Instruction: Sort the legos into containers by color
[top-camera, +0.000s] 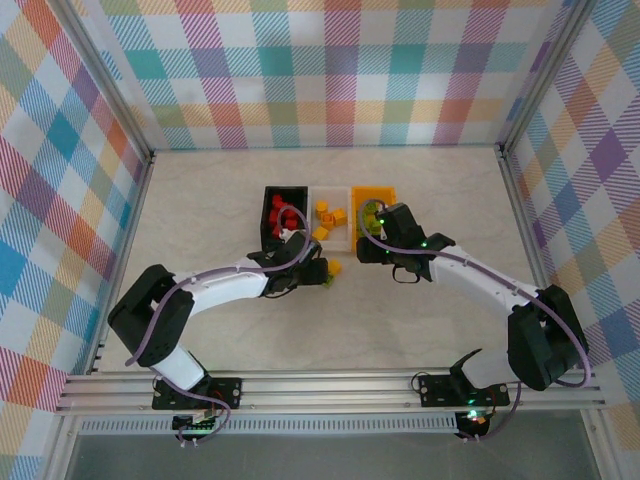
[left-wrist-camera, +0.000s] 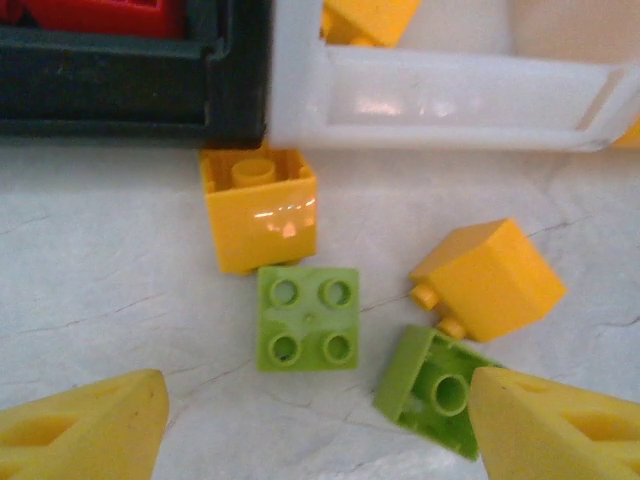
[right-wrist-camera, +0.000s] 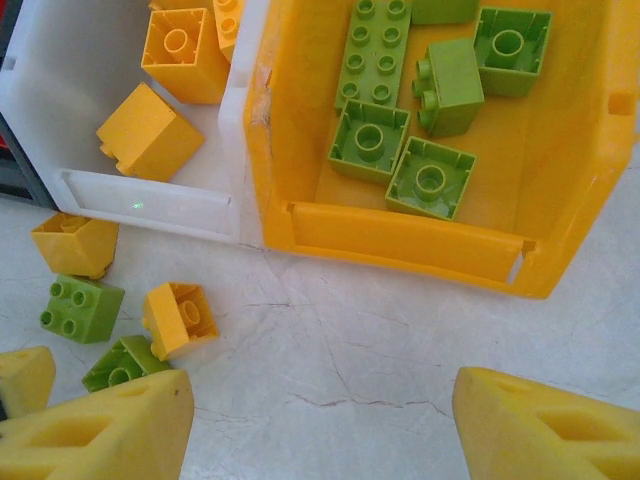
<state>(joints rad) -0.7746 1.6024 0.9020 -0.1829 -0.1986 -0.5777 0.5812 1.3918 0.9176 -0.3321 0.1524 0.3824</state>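
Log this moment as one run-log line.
left fingers open over loose legos | right fingers open before orange bin | table: two green, two yellow | bins: black reds, white yellows, orange greens

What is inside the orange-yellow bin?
Inside the orange-yellow bin lie lime green legos, six countable in the right wrist view. Its far end runs past the picture edge, so more could be hidden there.

A robot lab test cell: checked walls (top-camera: 340, 70) box in a pale desk (top-camera: 220, 330), with the left arm (top-camera: 215, 285) and right arm (top-camera: 480, 285) bolted to an aluminium rail (top-camera: 330, 390).
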